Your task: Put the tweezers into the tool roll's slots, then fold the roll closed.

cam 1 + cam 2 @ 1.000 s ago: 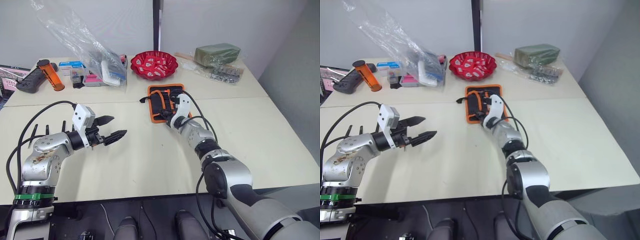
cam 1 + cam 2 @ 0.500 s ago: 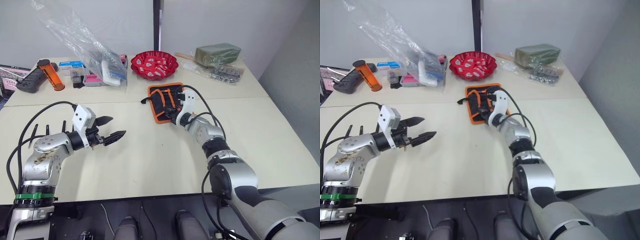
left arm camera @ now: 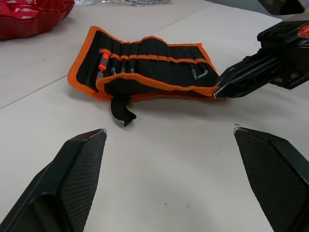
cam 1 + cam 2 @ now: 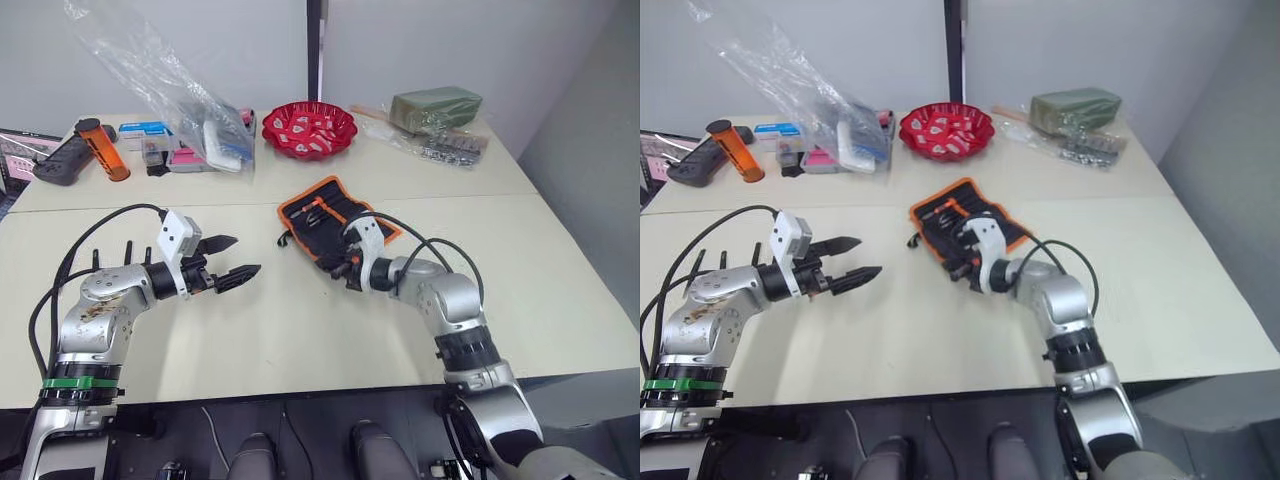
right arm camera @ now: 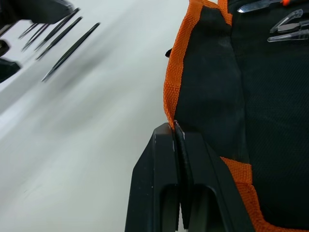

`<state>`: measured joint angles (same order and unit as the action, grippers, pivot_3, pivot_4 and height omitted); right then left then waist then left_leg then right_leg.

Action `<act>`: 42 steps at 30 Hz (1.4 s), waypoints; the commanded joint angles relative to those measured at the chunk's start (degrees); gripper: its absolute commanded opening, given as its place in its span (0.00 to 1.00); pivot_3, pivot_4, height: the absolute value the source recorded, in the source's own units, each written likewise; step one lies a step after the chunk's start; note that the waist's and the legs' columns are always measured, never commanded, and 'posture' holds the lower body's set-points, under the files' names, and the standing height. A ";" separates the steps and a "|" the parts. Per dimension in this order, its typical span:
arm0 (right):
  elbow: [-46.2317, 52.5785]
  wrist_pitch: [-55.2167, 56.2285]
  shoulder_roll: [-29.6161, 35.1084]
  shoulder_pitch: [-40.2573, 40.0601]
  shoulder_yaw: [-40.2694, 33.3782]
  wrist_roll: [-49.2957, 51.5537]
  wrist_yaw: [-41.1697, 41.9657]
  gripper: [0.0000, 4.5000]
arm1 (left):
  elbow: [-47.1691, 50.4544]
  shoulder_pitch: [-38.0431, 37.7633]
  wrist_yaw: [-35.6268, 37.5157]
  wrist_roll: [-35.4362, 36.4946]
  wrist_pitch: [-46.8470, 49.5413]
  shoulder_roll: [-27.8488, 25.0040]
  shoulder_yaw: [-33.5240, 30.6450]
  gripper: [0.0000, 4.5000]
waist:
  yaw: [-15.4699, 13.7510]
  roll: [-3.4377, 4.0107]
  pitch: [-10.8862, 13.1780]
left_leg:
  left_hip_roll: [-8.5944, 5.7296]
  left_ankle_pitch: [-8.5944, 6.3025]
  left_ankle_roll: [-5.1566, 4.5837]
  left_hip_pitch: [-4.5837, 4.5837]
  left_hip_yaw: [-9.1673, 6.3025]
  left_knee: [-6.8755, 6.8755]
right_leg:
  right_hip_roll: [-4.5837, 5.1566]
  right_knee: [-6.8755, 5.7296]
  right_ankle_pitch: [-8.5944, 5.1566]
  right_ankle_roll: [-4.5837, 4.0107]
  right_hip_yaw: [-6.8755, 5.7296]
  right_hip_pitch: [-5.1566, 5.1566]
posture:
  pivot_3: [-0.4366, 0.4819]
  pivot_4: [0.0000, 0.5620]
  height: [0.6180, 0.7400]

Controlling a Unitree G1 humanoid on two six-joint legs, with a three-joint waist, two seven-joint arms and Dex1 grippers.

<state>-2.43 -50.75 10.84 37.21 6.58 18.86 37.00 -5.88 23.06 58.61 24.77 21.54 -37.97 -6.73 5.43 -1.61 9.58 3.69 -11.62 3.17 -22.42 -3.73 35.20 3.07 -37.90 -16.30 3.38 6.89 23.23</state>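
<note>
Left gripper (image 4: 232, 262) hovered over the cream surface (image 4: 300, 330) with its fingers (image 3: 77, 164) spread wide and empty, pointing toward the roll. Tweezers (image 4: 95, 260) lay in a loose row on the surface beside the left forearm, well apart from the roll. Right gripper (image 5: 176, 135) had its fingers pressed together on the orange binding at the roll's near edge. The roll (image 4: 335, 218) lay near the middle of the surface, turned at an angle, its near flap partly doubled over and a black strap (image 3: 120, 110) trailing from one end. Its slots (image 3: 145, 55) held a few small tools, one with an orange handle (image 3: 102, 63). Farther back stood a red bowl (image 4: 308, 128), a clear plastic bag (image 4: 180, 95), an orange bottle (image 4: 100, 148), a black controller (image 4: 58, 160) and a green packet (image 4: 435, 105).
</note>
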 commanded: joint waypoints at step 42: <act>13.23 -4.32 1.88 -4.79 0.76 4.38 -5.60 0.01 | -58.43 44.93 8.50 -36.87 -66.33 8.40 24.54 1.00 | -2.74 -0.03 0.01 | -0.02 0.01 0.00 -0.38 -0.05 0.21 | -0.04 0.38 -0.02 0.05 -0.01 0.05 | 0.48 0.27 0.96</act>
<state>8.62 -55.32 13.17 31.18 8.31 21.83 31.74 -63.65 65.45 69.11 -10.54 -42.43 -29.10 17.54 2.69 -1.64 9.59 3.66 -11.61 3.16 -22.82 -3.79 35.42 3.04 -37.52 -16.32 3.44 6.88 23.27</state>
